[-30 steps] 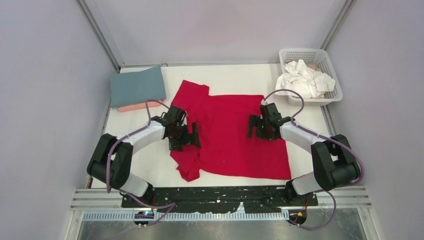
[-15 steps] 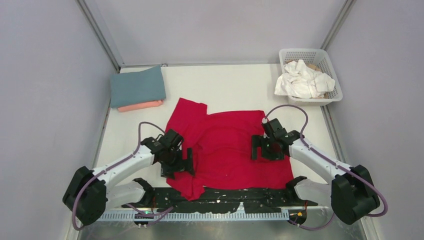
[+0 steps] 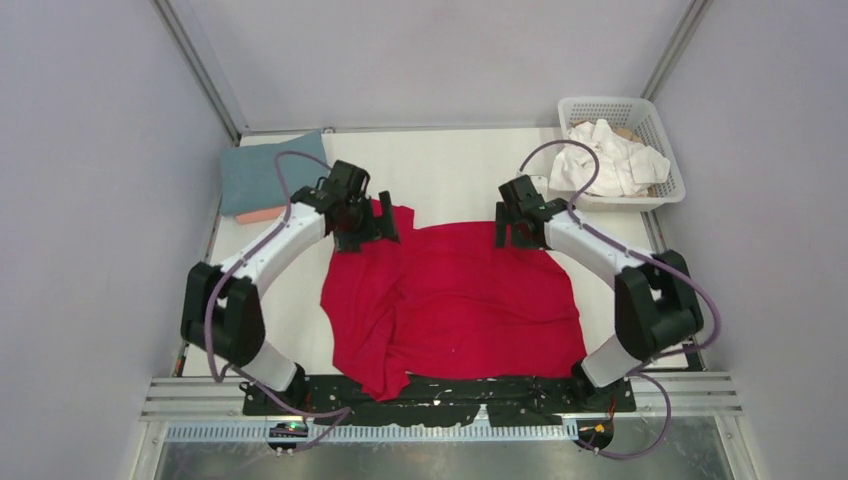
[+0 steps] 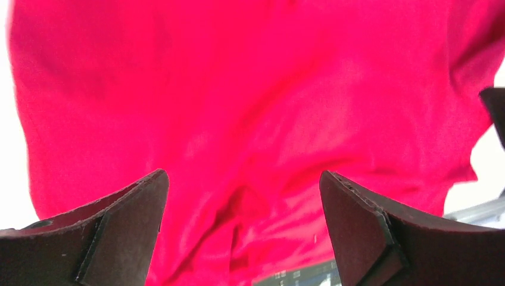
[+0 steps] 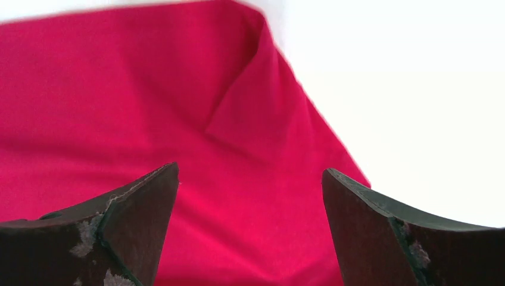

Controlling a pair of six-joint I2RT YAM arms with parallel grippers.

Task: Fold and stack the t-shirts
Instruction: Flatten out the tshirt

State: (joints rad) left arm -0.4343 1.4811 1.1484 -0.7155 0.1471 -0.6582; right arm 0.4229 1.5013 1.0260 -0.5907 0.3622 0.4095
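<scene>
The bright red t-shirt [image 3: 460, 300] lies spread and wrinkled on the white table, its near hem at the front edge. My left gripper [image 3: 368, 224] is open over its far left corner, with red cloth filling the left wrist view [image 4: 250, 89] between my spread jaws [image 4: 241, 179]. My right gripper [image 3: 512, 234] is open over the far right corner [image 5: 250, 101], empty [image 5: 250, 173]. The folded blue-grey shirt [image 3: 268, 172] lies on the folded salmon pink shirt [image 3: 258, 214] at the far left.
A white lattice basket [image 3: 668, 160] at the far right corner holds crumpled white shirts [image 3: 608, 162]. Grey walls close in both sides. A black rail [image 3: 440, 400] runs along the table's near edge.
Both arms pulled toward the near edge, dragging the red shirt with them, then reached back out to the shirt's far corners. The shirt now lies closer to the front edge.
</scene>
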